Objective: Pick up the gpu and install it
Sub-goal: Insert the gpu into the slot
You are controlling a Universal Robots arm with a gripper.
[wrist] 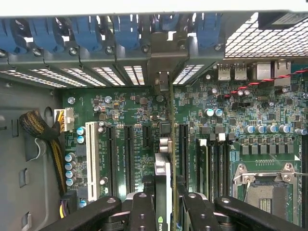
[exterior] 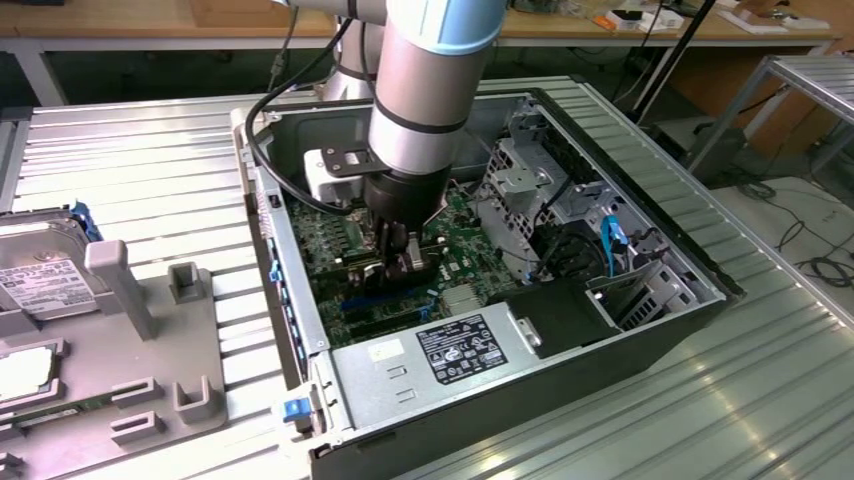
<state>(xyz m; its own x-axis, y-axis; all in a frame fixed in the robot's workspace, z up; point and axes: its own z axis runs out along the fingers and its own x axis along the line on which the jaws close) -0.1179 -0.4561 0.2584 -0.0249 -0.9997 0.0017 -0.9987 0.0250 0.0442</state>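
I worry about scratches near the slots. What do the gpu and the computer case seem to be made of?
The gpu, held edge-on in the end effector, looks like a dark circuit board with a bare silver metal bracket. The computer case looks like painted black sheet metal outside, with unpainted grey, perforated steel inside.

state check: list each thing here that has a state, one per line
gripper: shut on the gpu, down inside the case
gpu: held on edge above the motherboard slots
computer case: lying on its side, side panel off
hard drive: out of the case, on the grey fixture at the exterior view's left
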